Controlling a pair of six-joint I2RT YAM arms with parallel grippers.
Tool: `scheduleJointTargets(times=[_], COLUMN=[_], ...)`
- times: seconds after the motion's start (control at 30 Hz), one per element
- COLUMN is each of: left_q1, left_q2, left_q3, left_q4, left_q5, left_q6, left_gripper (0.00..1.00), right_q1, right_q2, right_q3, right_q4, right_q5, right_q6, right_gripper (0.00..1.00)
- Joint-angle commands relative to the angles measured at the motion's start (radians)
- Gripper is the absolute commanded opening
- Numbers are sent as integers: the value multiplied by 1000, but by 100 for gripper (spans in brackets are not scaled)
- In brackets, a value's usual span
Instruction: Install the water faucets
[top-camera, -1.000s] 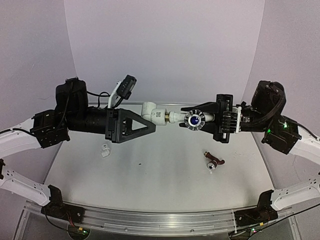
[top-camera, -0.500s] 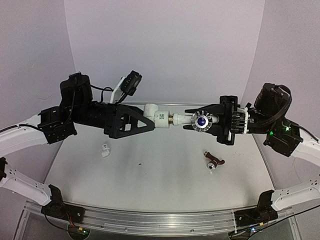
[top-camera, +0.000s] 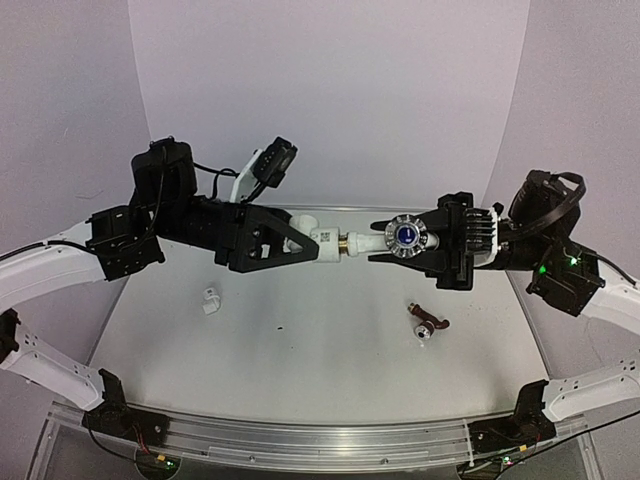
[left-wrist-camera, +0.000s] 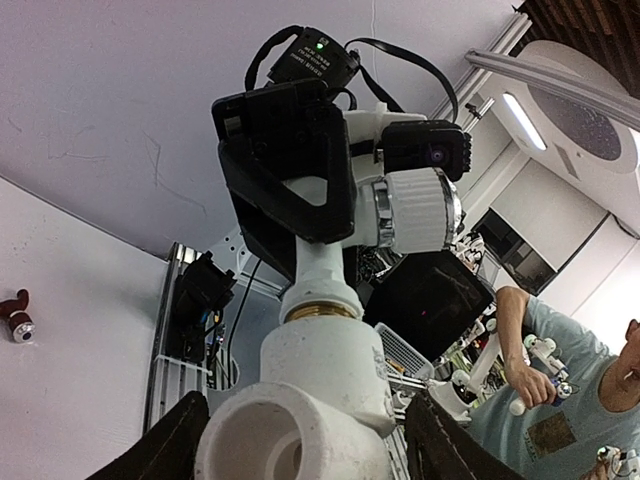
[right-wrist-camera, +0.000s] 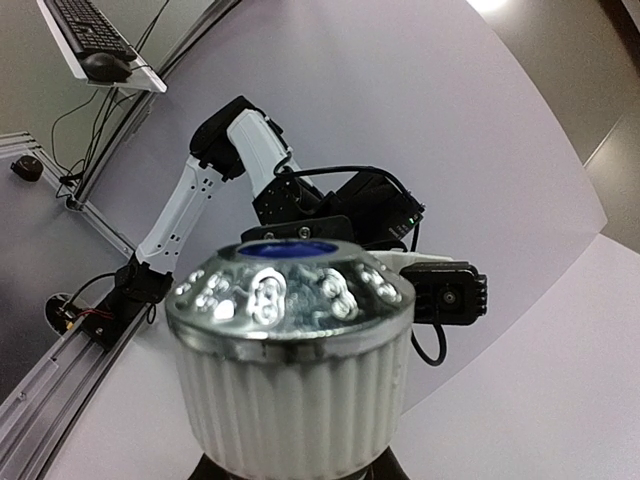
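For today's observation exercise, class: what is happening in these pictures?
An assembly is under way in mid-air above the table. The right gripper holds the water faucet, whose brass thread sits at the mouth of a white elbow fitting. The left gripper flanks that fitting with its jaws; whether it grips is unclear. A small white part and a brown piece lie on the table.

The bottom edge cuts off the tap (right-wrist-camera: 288, 350) in the right wrist view and the white pipe piece (left-wrist-camera: 300, 420) in the left. The brown thing (top-camera: 428, 322) is too small to tell.
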Motion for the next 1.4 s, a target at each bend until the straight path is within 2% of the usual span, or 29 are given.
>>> scheduleJointTargets(times=[0.0,0.3,0.47,0.73,0.9,0.93,1.03,1.13,1.37], left_q1=[2,2,2,2,-7,-8,-7,-7,-5], left_q2=[6,5,-3,-10,-17,-16,5,23,34], left_q3=[45,35,33,38,48,53,86,89,60], left_q4=[53,67,59,25,-30,-40,-84,-84,14], left_q5=[43,36,29,-1,-45,-46,-47,-33,17], left_q6=[20,34,69,118,173,174,142,99,-4], left_gripper=[62,47,33,29,23,25,43,57,67], right_q1=[1,0,1,1,1,0,0,0,0], right_q2=[-17,0,-2,4,12,11,1,-3,2], right_q3=[13,34,32,45,47,46,40,42,49], right_q4=[87,88,90,90,90,90,89,88,85], right_q5=[8,41,63,104,128,118,102,96,46], right_q6=[61,222,339,478,563,554,454,341,205], right_gripper=[0,0,0,0,0,0,0,0,0])
